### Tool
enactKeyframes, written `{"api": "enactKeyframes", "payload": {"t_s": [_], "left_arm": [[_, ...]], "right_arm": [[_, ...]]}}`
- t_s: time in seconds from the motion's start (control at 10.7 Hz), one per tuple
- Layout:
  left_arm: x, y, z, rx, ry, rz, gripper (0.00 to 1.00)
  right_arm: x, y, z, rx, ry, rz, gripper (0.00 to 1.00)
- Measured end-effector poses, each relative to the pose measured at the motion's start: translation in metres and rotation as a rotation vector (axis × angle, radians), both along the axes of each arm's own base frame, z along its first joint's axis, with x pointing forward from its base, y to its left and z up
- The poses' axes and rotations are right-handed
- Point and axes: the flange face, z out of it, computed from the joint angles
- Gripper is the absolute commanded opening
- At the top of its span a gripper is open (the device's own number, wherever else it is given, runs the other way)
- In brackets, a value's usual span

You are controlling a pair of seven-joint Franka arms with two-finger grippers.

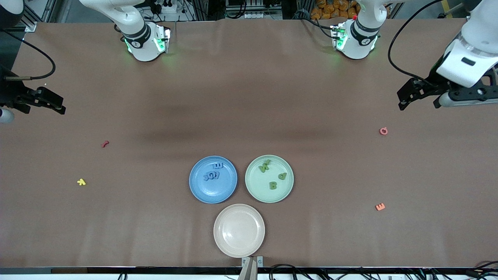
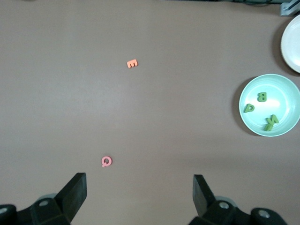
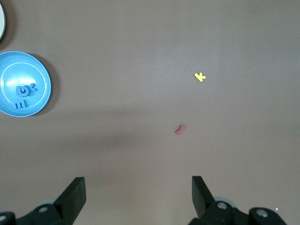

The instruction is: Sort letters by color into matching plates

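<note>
I see a robotics lab: two arm bases [image 1: 146, 41] bolted on brown table [image 1: 249, 97], cables [image 1: 400, 46], aluminium frame at edge.

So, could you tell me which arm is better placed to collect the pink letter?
The left arm, probably. Its open left gripper hangs over the table just by the pink letter, while the open right gripper waits at the right arm's end.

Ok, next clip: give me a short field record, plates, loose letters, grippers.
blue plate: blue letters piled in it
green plate: four green letters
beige plate: holds nothing
loose toward right arm's end: red letter, yellow letter
loose toward left arm's end: pink letter, orange letter
left gripper: open, above pink letter
right gripper: open, over bare table
</note>
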Motion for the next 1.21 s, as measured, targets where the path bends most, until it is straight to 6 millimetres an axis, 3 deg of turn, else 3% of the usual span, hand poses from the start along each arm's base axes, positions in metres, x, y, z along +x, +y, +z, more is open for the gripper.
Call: {"api": "enactKeyframes", "payload": {"t_s": [0.19,0.47,1.21], "left_arm": [[0.007,0.001,0.013,-0.001,0.012,-0.026,1.0],[0.019,0.002,0.008,-0.003,0.05,-0.05,1.0],[0.017,0.002,0.011,0.002,0.064,-0.083,1.0]], "right_arm": [[0.0,0.0,0.0,0.0,0.0,0.0,1.0],[0.0,0.0,0.0,0.0,0.001,0.0,1.0],[0.0,0.0,0.0,0.0,0.001,0.001,1.0]]}}
